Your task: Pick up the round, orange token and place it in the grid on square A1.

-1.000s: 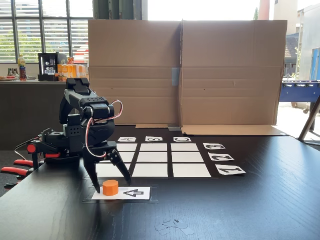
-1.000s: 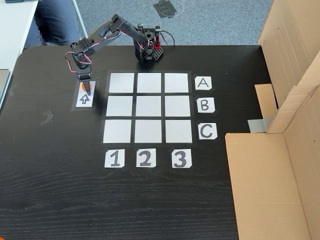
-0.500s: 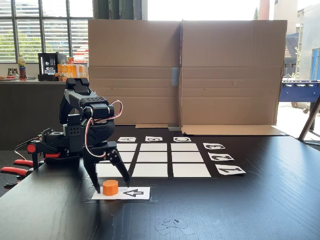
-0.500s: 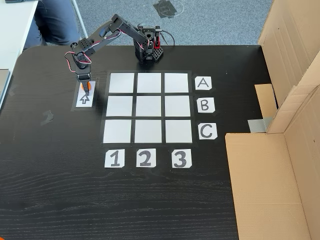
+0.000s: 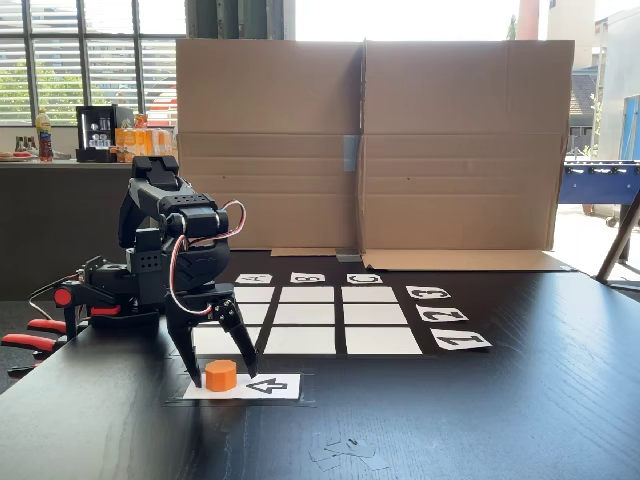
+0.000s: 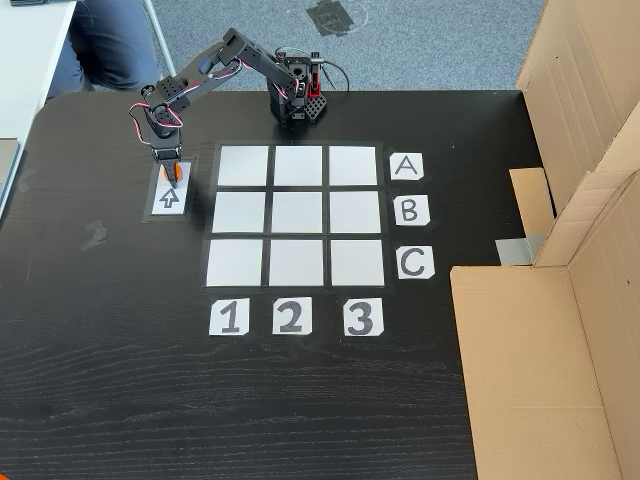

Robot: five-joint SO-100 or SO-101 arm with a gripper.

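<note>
Your claw stands spread, one finger on each side of the round, orange token, its tips down near the white arrow card on which the token sits; nothing is grasped yet. In the fixed view from above, the token lies at the far end of that card, just beside the grid but outside it, with the claw directly over it. Square A1 is the nearest corner cell, where row A meets column 1. The step in hand appears to be the closing grasp. Keep the token centred between the fingers before you close; in the low fixed view the finger at the picture's left looks nearer the token than the other, so an uneven close could push it across the card. Close slowly, low on the body, then lift straight up clear of the worktop before you swing toward A1. The travel is short; a modest lift should suffice.
</note>
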